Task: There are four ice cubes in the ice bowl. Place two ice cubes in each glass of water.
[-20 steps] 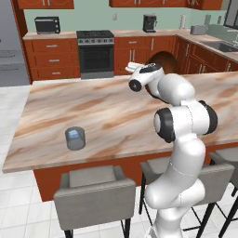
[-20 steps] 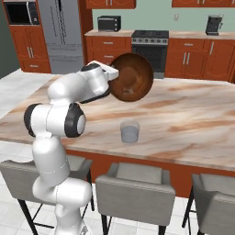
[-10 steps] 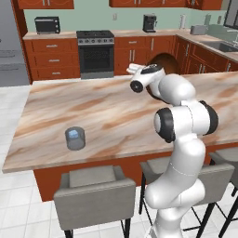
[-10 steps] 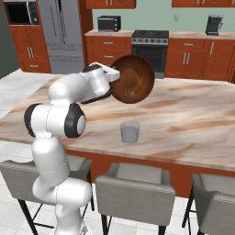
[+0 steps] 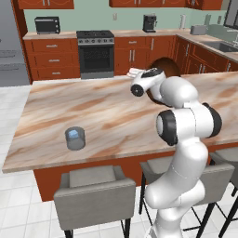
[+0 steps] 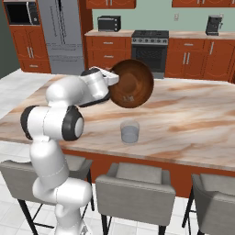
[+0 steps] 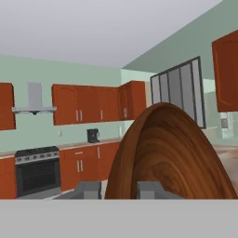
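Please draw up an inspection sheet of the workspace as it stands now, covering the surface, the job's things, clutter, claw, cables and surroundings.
Surface: marble island counter, level.
Job's things: brown bowl lifted off the counter and tipped on edge, its inside facing the right base camera; a few ice cubes can be made out in it. One glass stands upright below the bowl in the right base view. In the left base view a glass holds something pale blue.
Clutter: nothing seen.
Claw: claw shut on the bowl's rim.
Cables: nothing seen.
Surroundings: stove, fridge, coffee maker, grey stools along the island.
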